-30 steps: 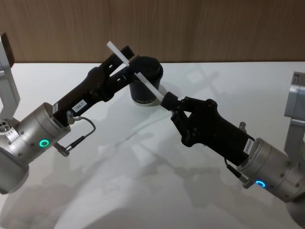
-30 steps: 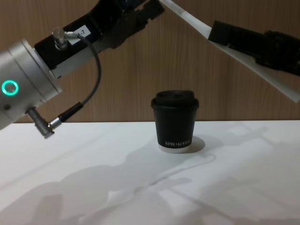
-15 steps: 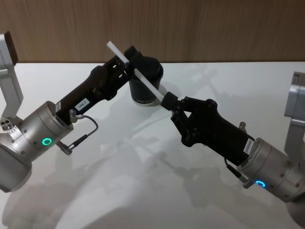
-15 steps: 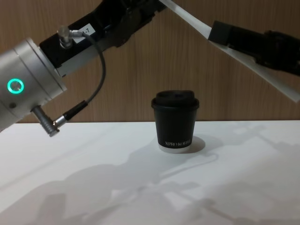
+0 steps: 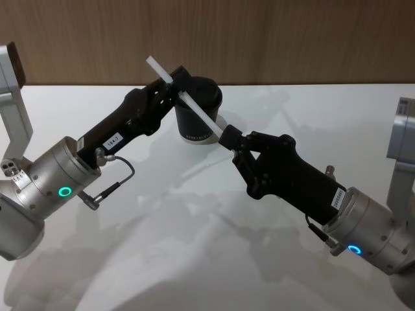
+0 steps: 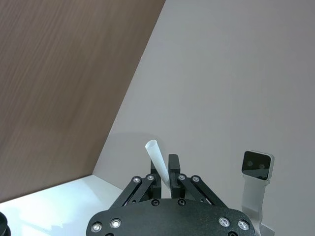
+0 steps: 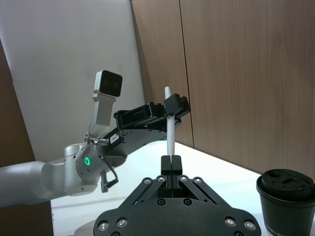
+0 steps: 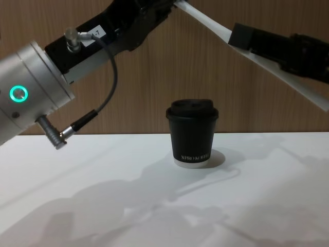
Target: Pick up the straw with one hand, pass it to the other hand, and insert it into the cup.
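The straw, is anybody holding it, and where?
Both grippers hold the straw. The right gripper pinches it around the middle, and the left gripper grips it near its upper end.

This looks like a robot lab or demo room: a plain white table stands against a wall of brown wood panels, which meets a plain grey wall at a corner. A silver left arm with a lit green ring and a silver right arm with a blue one reach over the table
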